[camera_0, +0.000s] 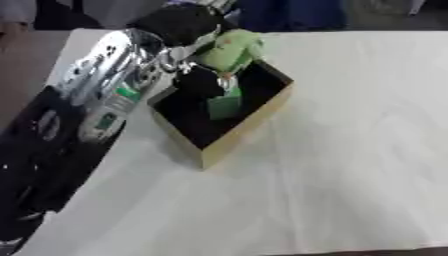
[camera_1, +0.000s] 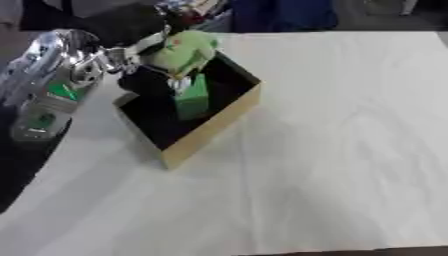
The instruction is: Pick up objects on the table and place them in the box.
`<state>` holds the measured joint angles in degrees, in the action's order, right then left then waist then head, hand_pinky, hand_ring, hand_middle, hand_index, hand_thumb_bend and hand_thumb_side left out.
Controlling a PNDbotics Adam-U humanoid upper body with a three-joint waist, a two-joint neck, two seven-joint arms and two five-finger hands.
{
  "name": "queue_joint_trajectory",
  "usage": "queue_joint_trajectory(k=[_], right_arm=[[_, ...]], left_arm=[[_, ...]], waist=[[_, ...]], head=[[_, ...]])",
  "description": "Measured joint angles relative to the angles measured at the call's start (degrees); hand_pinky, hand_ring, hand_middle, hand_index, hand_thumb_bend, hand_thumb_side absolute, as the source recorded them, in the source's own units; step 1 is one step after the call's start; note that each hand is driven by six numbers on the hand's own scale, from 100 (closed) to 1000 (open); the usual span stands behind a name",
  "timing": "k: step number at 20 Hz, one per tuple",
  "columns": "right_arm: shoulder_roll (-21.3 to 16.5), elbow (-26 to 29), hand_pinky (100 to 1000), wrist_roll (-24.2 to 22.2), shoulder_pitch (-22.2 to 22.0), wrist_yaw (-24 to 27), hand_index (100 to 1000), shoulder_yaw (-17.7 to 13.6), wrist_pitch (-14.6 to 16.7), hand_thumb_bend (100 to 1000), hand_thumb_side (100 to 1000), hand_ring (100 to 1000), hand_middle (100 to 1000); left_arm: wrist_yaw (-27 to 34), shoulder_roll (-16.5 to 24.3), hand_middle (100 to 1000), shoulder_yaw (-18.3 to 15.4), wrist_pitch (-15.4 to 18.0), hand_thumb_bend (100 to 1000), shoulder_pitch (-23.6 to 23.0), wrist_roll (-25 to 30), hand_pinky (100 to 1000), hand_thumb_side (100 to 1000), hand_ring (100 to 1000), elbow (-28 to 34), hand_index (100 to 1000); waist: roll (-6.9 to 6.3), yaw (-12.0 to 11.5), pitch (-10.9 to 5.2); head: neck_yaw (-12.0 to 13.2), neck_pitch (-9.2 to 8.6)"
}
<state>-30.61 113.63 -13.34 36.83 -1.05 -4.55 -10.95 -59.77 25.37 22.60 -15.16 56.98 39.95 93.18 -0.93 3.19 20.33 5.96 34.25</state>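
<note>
On a white-clothed table (camera_0: 350, 150), your light green soft toy (camera_0: 229, 49) hangs over the far corner of the black-lined cardboard box (camera_0: 234, 137), your left hand (camera_0: 197, 80) at it; whether its fingers grip, you cannot tell. A green block (camera_0: 225, 106) stands inside the box.

Black-lined rectangular cardboard box (camera_0: 229, 142) with tan outer walls, centre-left; light green soft toy (camera_0: 230, 49) over its far corner; darker green block (camera_1: 192, 99) inside; white tablecloth (camera_0: 350, 150); silver-and-black left arm (camera_0: 105, 85), green patches
</note>
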Motion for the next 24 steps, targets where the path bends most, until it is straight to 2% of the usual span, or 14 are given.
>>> queue_joint_trajectory(k=[5, 7, 8, 9, 12, 13, 14, 20, 24], right_arm=[[0.0, 0.0, 954, -0.1, 0.0, 0.2, 914, 0.0, -0.1, 433, 989, 963, 622], [0.0, 0.0, 954, -0.1, 0.0, 0.2, 915, 0.0, -0.1, 433, 990, 963, 622], [0.0, 0.0, 954, -0.1, 0.0, 0.2, 915, 0.0, -0.1, 433, 992, 962, 622], [0.0, 0.0, 954, -0.1, 0.0, 0.2, 915, 0.0, -0.1, 433, 992, 962, 621], [0.0, 0.0, 955, -0.1, 0.0, 0.2, 914, 0.0, -0.2, 432, 995, 963, 621], [0.0, 0.0, 955, -0.1, 0.0, 0.2, 915, 0.0, -0.2, 433, 996, 963, 621], [0.0, 0.0, 955, -0.1, 0.0, 0.2, 915, 0.0, -0.2, 439, 1000, 963, 621], [0.0, 0.0, 954, 0.1, 0.0, 0.3, 915, 0.0, -0.4, 433, 994, 963, 621], [0.0, 0.0, 954, 0.1, 0.0, 0.5, 915, 0.0, -0.4, 434, 995, 963, 620]], left_arm=[[-4.3, -1.0, 713, 0.4, 0.4, 100, -0.1, -1.4, 773, 496, 759, -5.4, 735], [-5.6, -1.2, 728, 0.5, 0.8, 134, -0.2, -1.9, 777, 544, 767, -6.9, 760], [-6.3, -1.2, 748, 0.5, 1.0, 241, -0.3, -2.1, 783, 591, 796, -7.5, 789], [-6.9, -1.2, 758, 0.5, 1.2, 278, -0.4, -2.2, 794, 604, 810, -8.0, 801], [-9.1, -1.2, 848, 0.5, 2.0, 469, -0.5, -1.8, 877, 666, 921, -8.9, 898], [-10.0, -1.2, 859, 0.5, 2.3, 501, -0.6, -1.5, 886, 668, 934, -9.0, 914], [-10.7, -1.2, 877, 0.5, 2.5, 589, -0.6, -1.2, 909, 659, 960, -9.1, 936], [-14.3, -1.2, 899, 0.4, 4.3, 931, -1.1, 1.8, 962, 826, 1000, -9.4, 976], [-16.8, -1.2, 897, 0.0, 5.0, 980, -1.1, 3.9, 965, 850, 1000, -9.3, 976]], waist=[[-0.01, 0.1, 0.03], [0.0, 0.1, 0.03], [0.0, 0.1, 0.04], [0.0, 0.1, 0.04], [0.01, 0.1, 0.04], [0.01, 0.1, 0.04], [0.01, 0.1, 0.04], [0.03, 0.1, 0.03], [0.03, 0.1, 0.02]], head=[[0.0, 0.0], [0.0, 0.0], [0.0, 0.0], [0.0, 0.0], [0.0, 0.0], [0.0, 0.0], [-0.1, 0.0], [-0.3, 0.02], [-0.3, 0.02]])
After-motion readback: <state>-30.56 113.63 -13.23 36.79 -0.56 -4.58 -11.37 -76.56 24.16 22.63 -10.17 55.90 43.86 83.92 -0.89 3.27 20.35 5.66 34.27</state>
